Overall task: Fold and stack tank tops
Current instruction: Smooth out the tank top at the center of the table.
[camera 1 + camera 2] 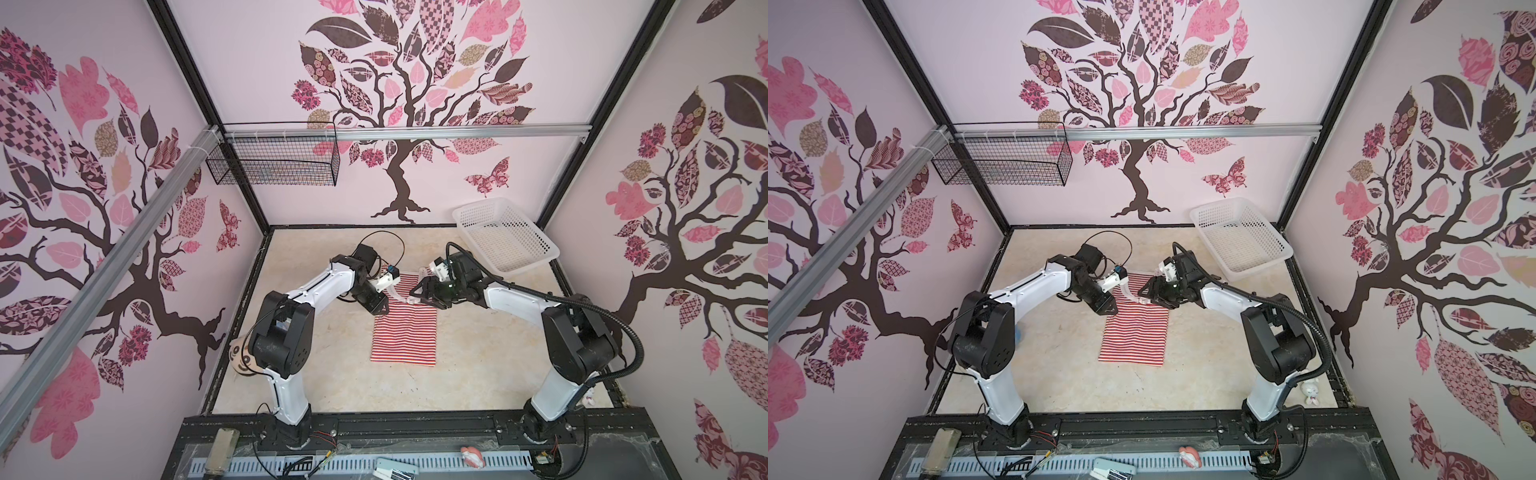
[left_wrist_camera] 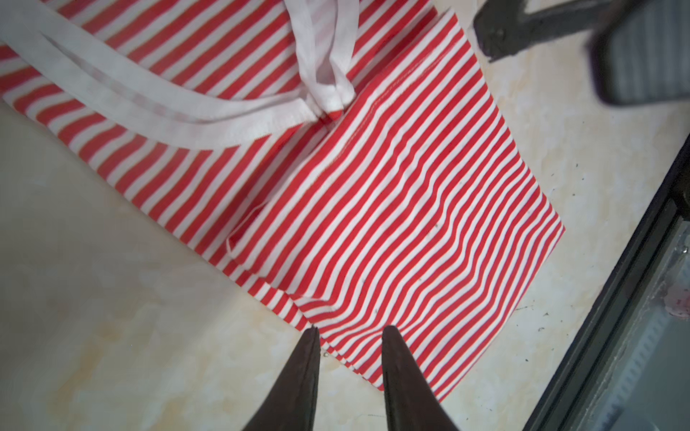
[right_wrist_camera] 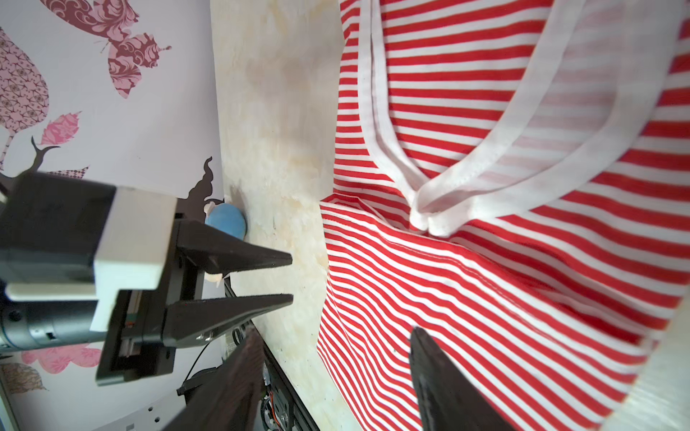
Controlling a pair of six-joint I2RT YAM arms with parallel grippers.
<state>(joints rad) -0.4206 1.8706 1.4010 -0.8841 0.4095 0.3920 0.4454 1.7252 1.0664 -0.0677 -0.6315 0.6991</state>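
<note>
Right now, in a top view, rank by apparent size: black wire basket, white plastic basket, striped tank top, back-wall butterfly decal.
1. Black wire basket.
2. White plastic basket and striped tank top: look alike, unranked; the top is partly hidden.
3. Back-wall butterfly decal, smallest.

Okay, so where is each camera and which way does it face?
Top views: high behind the bases, looking down at the tank top; left arm and right arm show.
Left wrist: on left arm, facing tank top past left end effector.
Right wrist: on right arm, facing left end effector past right end effector.
All share the tank top.
</note>
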